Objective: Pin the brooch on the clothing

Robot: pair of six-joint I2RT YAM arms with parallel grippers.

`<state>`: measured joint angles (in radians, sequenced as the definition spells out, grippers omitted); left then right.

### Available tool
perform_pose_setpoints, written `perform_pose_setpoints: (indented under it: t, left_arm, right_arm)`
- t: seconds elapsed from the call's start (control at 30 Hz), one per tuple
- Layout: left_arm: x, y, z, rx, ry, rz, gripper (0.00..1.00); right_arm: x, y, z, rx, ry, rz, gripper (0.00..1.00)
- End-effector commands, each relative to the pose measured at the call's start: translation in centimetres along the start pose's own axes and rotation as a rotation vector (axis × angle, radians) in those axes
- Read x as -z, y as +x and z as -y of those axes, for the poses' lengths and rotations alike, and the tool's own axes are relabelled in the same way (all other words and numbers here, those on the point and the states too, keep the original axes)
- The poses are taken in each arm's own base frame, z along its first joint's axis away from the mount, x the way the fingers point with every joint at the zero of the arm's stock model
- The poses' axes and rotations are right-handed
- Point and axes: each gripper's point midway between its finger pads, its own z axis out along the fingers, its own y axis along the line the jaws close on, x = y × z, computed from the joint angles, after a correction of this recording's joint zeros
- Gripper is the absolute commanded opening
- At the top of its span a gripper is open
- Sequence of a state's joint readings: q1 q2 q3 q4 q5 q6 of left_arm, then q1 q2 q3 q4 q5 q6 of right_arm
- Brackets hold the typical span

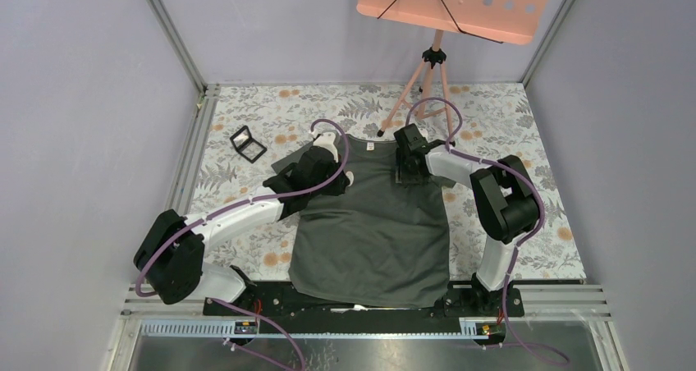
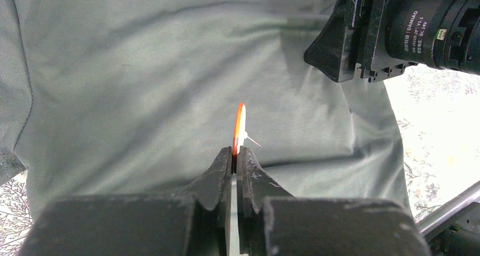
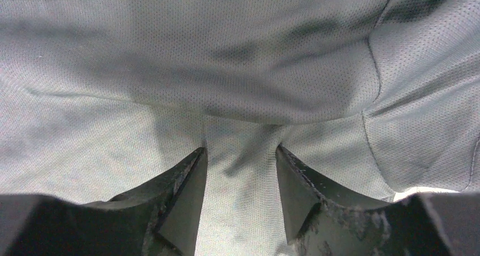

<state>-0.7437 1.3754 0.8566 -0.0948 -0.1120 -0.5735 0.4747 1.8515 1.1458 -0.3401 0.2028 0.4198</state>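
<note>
**Brooch in left claw, over shirt**

T-shirt [image 1: 369,223] lies flat mid-bench, hem at the near edge, neck toward the far edge. Left gripper [image 2: 236,151] is clenched on the brooch [image 2: 239,126], which stands upright and edge-on, its pin sticking out sideways, above the shirt's upper part on the left-edge side. Right gripper [image 3: 240,154] is released, fingers spread and down on the cloth near the neck's right side, with a raised fold just ahead. Black square case [image 1: 248,144] sits toward the far-left corner.

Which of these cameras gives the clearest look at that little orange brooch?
The left wrist view: the brooch stands edge-on, pinched in the left gripper over the T-shirt. In the top external view it is just a small pale oval at the left gripper's tip; the right wrist view misses it entirely.
</note>
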Motion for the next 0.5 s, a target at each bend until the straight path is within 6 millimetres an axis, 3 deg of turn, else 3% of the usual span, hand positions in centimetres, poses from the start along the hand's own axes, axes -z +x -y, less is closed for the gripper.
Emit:
perform_pose_setpoints:
  t: [0.0, 0.17, 0.47]
  left_arm:
    - [0.5, -1.8, 1.3, 0.008, 0.058, 0.067, 0.00]
    - [0.5, -1.9, 1.3, 0.011, 0.063, 0.070, 0.00]
    - [0.3, -1.7, 1.7, 0.022, 0.078, 0.061, 0.00]
  right_arm:
    - [-0.5, -0.2, -0.5, -0.013, -0.011, -0.016, 0.53]
    - [-0.8, 0.7, 0.5, -0.013, 0.038, -0.043, 0.45]
    - [1.2, 0.7, 2.5, -0.038, 0.100, 0.016, 0.46]
